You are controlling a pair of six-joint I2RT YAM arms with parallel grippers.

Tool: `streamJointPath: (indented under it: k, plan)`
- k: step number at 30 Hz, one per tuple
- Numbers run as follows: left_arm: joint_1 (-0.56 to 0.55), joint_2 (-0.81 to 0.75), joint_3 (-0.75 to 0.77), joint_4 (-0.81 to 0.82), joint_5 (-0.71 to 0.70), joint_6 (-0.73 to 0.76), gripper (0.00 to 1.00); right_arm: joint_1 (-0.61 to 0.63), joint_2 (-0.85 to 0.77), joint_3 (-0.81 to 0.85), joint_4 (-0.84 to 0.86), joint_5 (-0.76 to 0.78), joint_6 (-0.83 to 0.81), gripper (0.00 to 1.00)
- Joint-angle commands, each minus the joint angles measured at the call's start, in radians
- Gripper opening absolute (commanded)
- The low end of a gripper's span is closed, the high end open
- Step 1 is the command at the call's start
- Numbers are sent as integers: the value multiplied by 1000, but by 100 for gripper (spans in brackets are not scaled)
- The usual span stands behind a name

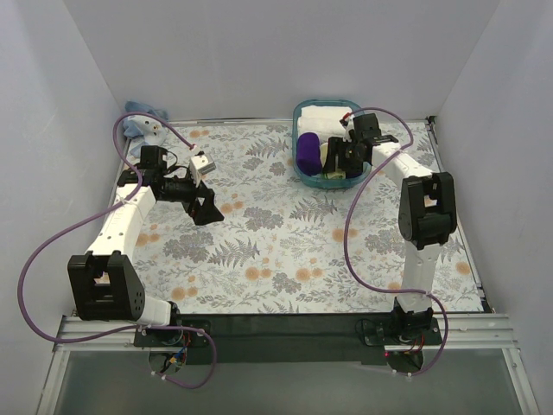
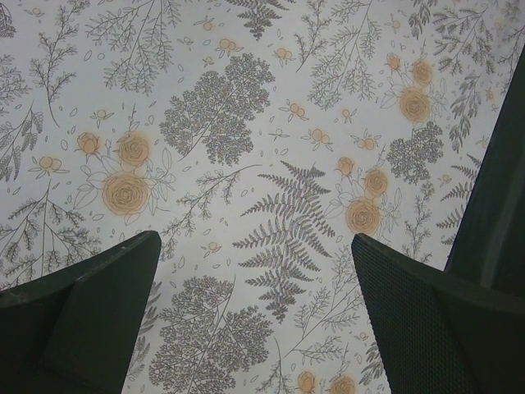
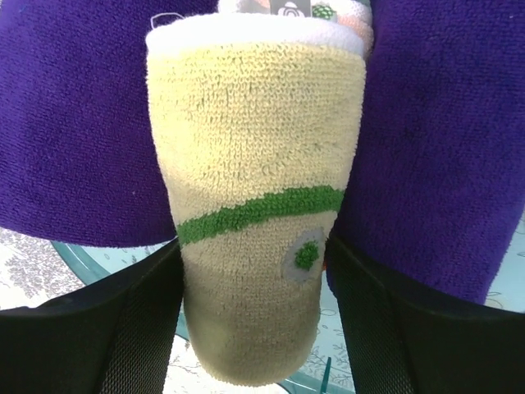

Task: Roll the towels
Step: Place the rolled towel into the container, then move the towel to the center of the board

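**Right gripper** (image 1: 337, 164): sits inside the teal basket (image 1: 296, 112) at the upper centre-right of the top view. In the right wrist view its two fingers (image 3: 115, 328) are on either side of the yellow-green towel (image 3: 254, 164). The jaws are opening around it.

**Yellow-green towel:** a rolled bundle with a green stripe and a small green spot. It stands between two purple rolls (image 3: 74, 123), and white cloth shows at its far end. The basket rim appears beneath it at the lower left of that view.

**Left gripper** (image 1: 206, 210): is at the left of centre in the top view, above the floral table (image 1: 285, 251). The left wrist view shows its fingers (image 2: 98, 312) spread wide, with only the printed surface between them.

**Blue towel** (image 1: 141, 123): lies crumpled and unrolled at the upper left of the top view, at the table's far corner against the wall. It is well apart from both grippers.

**White folded towels** (image 1: 324, 115): occupy the far end of the basket.
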Motion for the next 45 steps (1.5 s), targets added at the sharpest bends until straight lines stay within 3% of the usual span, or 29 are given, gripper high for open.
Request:
streamJointPath:
  k: [1,2,10,14,22,24,26,30,34,45]
  plan:
    - [-1,-37,18,21,-4,-7,98,-5,-55,6,-37,41,-29,63]
    - [-1,-39,20,21,-4,-7,98,-6,-57,9,-41,44,-33,69]
    - [-1,-39,20,33,-4,-13,98,-14,-72,20,-57,27,-53,74]
    - [-1,-39,23,41,-3,-25,98,-14,-91,26,-61,-29,-64,94]
    - [7,-31,66,153,-87,-178,98,-14,-216,40,-61,-100,-104,98]
    - [53,-19,92,194,-194,-223,98,-14,-247,44,-64,-100,-131,98]
    - [55,27,144,246,-353,-222,98,-14,-294,41,-66,-88,-153,98]
    - [91,151,240,320,-536,-142,98,-12,-368,20,-72,-89,-190,98]
    - [139,314,366,389,-639,-7,97,-12,-446,-34,-77,-120,-262,98]
    - [237,832,728,458,-750,73,60,29,-552,-181,-60,-129,-282,98]
